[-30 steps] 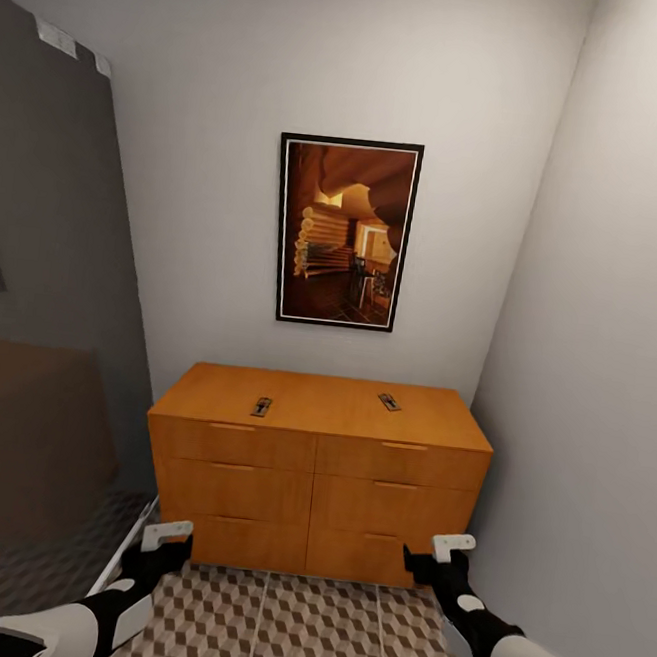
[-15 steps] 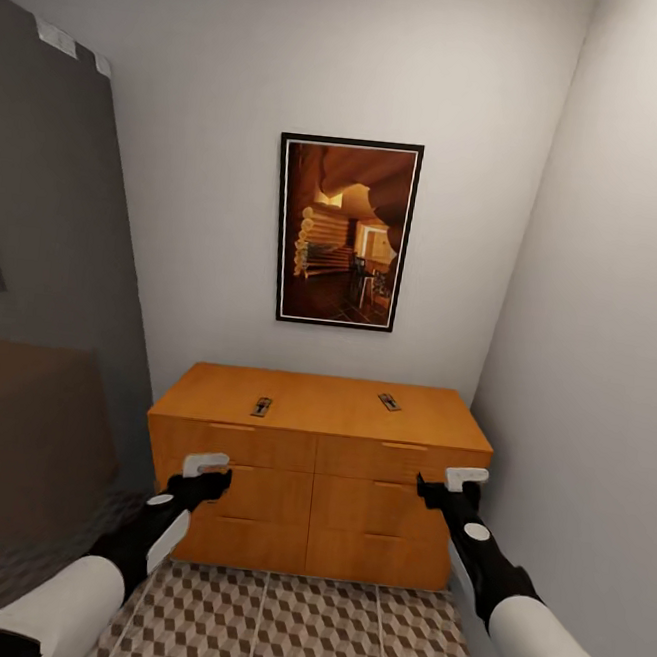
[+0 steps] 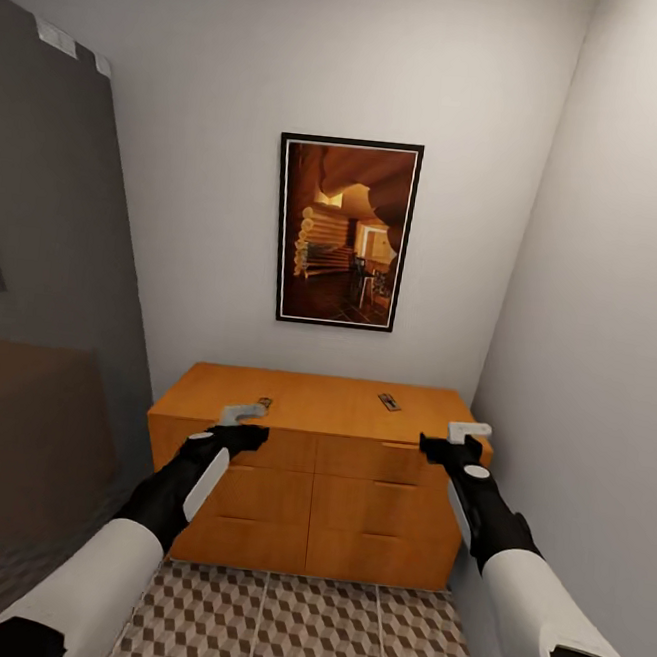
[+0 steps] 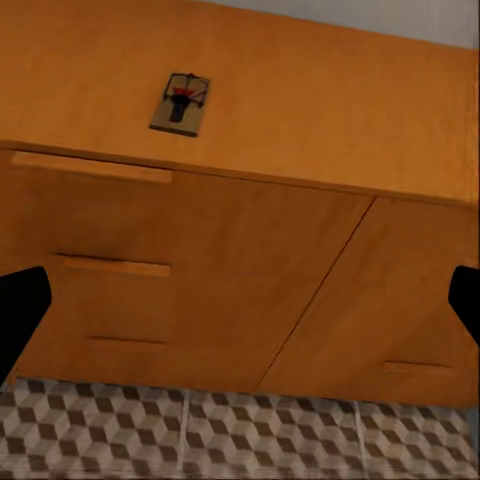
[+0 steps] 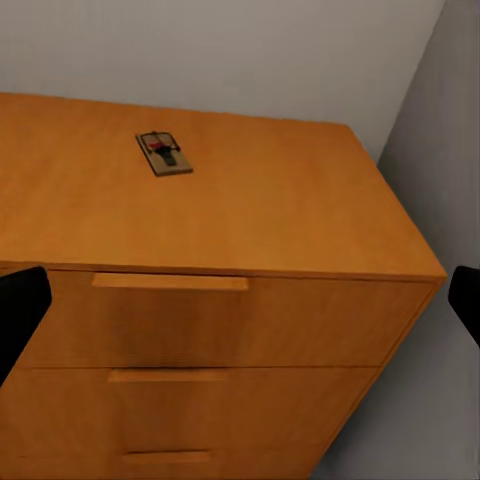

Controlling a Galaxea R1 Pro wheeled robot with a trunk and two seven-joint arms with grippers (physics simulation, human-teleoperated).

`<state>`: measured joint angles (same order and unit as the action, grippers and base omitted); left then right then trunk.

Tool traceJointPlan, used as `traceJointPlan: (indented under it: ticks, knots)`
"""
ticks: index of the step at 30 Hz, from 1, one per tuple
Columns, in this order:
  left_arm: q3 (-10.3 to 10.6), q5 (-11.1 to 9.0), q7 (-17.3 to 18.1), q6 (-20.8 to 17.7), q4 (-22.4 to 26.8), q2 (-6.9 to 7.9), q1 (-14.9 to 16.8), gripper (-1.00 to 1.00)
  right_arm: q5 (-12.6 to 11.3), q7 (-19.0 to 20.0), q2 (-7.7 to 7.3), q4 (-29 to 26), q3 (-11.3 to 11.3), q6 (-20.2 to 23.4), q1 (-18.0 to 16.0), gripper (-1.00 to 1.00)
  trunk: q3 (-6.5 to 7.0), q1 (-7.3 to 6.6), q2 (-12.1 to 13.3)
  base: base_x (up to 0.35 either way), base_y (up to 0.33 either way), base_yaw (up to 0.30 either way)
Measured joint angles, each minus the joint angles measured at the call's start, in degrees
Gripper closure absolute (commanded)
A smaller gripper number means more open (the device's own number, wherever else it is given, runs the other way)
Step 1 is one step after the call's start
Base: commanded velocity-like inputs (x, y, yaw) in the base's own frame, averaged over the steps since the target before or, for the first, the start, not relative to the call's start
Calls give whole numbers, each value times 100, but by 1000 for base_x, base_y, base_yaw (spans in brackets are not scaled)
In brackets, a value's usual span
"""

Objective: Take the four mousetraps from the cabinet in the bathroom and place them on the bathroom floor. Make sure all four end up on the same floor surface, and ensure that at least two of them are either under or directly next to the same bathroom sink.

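The orange-brown cabinet [image 3: 313,488] stands against the far wall with its drawers shut. Two mousetraps lie on its top. The left mousetrap [image 3: 264,401] [image 4: 181,103] sits just beyond my left gripper [image 3: 244,426]. The right mousetrap [image 3: 390,402] [image 5: 164,153] lies left of and beyond my right gripper [image 3: 464,442]. Both grippers hover at the height of the cabinet's top front edge, open and holding nothing. Their dark fingertips [image 4: 20,310] [image 5: 20,310] stand wide apart. The cube-patterned bathroom floor [image 3: 291,616] lies below. The sink is out of view.
A framed picture [image 3: 344,232] hangs above the cabinet. A grey wall [image 3: 608,345] runs close along the right, with a narrow gap to the cabinet's end. A dark glass panel [image 3: 41,291] closes off the left side.
Both arms have risen from beside the lowest drawers to the level of the cabinet's top edge and reached forward. The mousetraps and the camera have not moved.
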<state>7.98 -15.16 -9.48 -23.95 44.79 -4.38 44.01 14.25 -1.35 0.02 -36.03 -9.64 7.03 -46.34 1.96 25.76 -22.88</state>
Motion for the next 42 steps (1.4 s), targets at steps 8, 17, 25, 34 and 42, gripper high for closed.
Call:
traceJointPlan:
  ticks: [8, 17, 25, 34, 42]
  knots:
    - [5, -3, -770, -1150, 465, -547, 171, -100, 6, -1, 4, -44, 0, 292, -89, -100, 0, 0, 0, 0, 0, 0]
    - [2, -33, -1115, -1333, 613, -562, 199, -100, 7, -1, 5, -35, 0, 322, -101, -100, 0, 0, 1, 0, 0, 0]
    - [-22, -45, -1133, -1350, 611, -562, 195, -100, 8, -1, 5, -29, 0, 308, -102, -100, -1, 0, 0, 17, 0, 0]
    - [-43, -46, -1008, -1321, 599, -406, 172, -100, 8, -1, 5, -24, 15, 284, -103, -100, -1, -1, 0, 101, 0, 0]
    - [-49, -26, -561, -1178, 573, -209, 168, -100, 6, 0, 5, -20, 16, 194, -103, -100, -1, -1, 0, 88, 0, 0]
